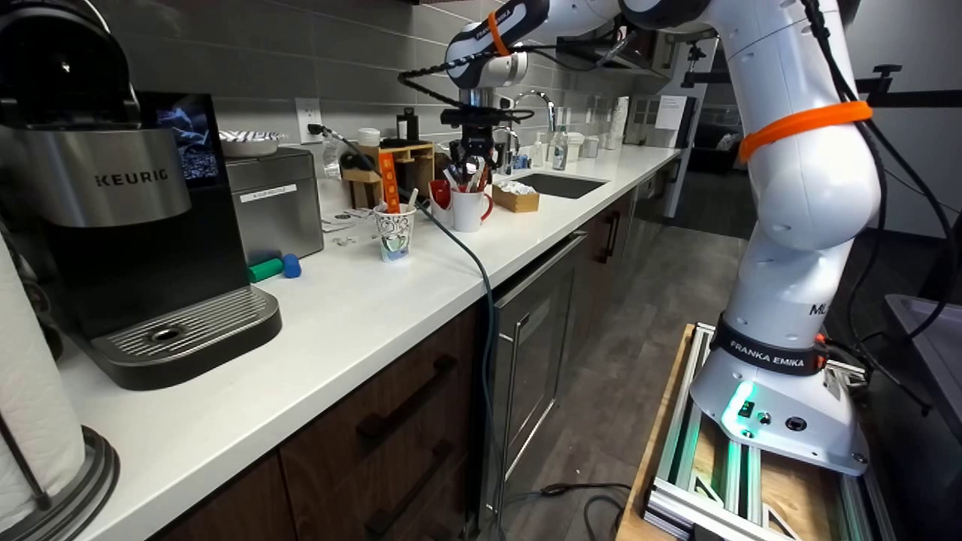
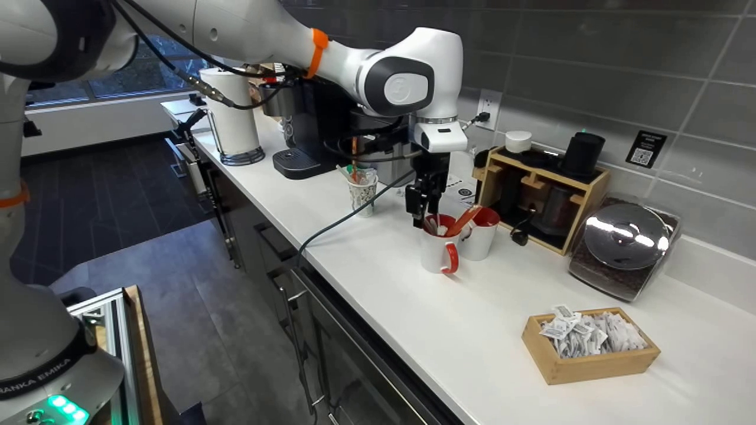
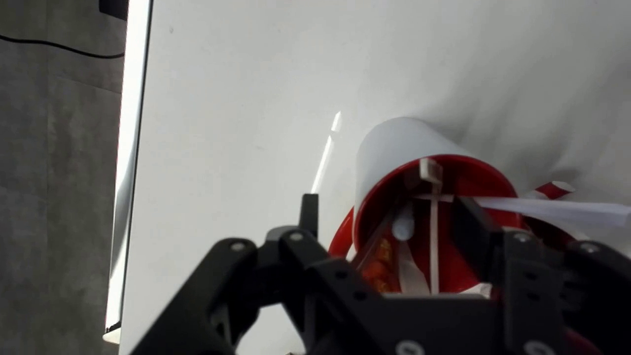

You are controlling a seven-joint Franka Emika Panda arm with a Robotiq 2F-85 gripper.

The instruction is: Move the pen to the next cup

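A white mug with a red inside [image 2: 436, 254] stands on the counter, holding several sticks and utensils; it also shows in the wrist view [image 3: 394, 143]. I cannot tell which item is the pen. An orange-red stick [image 2: 463, 221] leans at its rim. A second white-and-red mug [image 2: 478, 243] stands beside it. A patterned paper cup [image 1: 394, 239] with an orange stick [image 1: 389, 182] stands apart, nearer the coffee machine. My gripper [image 3: 389, 219] is open, pointing down over the first mug. Its fingers are spread around a thin pale stick [image 3: 434, 236], not closed on it.
A dark cable [image 2: 348, 216] crosses the counter between the paper cup and the mugs. A wooden shelf [image 2: 582, 227] stands behind the mugs. A wooden box of packets [image 2: 590, 369] and a coffee machine [image 1: 150, 225] stand on the counter. A sink [image 1: 564, 185] lies farther along.
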